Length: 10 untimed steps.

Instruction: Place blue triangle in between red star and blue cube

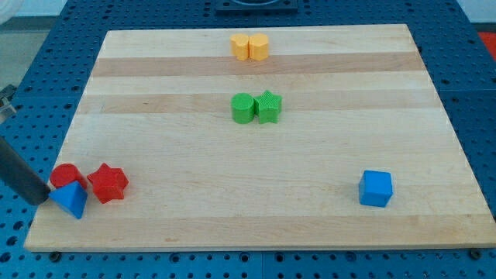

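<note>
Item 1: blue triangle [70,198]. A small wedge-shaped block at the view's bottom left corner of the counter [256,201], close to the left edge. One corner points toward the view's bottom right; its broad side faces the view's top left. Its long axis cannot be told with certainty at this size; it seems to run from the view's left to the lower right.

Item 2: red star [108,183]. Just beside the blue triangle, on its right and slightly higher in the view. The two look to be touching or nearly so; which cannot be told.

Item 3: red cylinder [65,176]. Directly above the blue triangle in the view, against it, and left of the red star.

Item 4: blue cube [377,188]. Toward the view's bottom right, well apart from the group at the left, standing alone.

Item 5: green cylinder [242,108] and green star [268,106]. A touching pair near the middle of the counter, cylinder on the left.

Item 6: two yellow blocks [249,46]. A touching pair at the view's top centre; their shapes are not clear.

Item 7: my tip [45,198]. The end effector is a plain dark rod entering from the view's left edge, slanting down to the right. It has nothing that opens or closes and holds nothing. Its end sits at the blue triangle's left corner, apparently in contact, at the counter's left edge.

Containers: none seen; every block lies directly on the wooden counter.
</note>
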Motion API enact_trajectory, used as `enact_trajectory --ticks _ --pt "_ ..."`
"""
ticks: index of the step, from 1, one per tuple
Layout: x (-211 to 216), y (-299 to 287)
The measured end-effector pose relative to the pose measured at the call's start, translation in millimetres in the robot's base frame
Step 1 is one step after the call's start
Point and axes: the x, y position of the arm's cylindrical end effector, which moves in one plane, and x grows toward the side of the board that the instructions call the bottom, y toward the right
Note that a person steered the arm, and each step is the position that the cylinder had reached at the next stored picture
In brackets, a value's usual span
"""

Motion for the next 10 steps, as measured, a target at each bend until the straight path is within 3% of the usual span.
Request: enact_trajectory --ticks 2,4,7,10 --pt "2 31" --pt "2 27" --pt "2 80" --pt "12 -4"
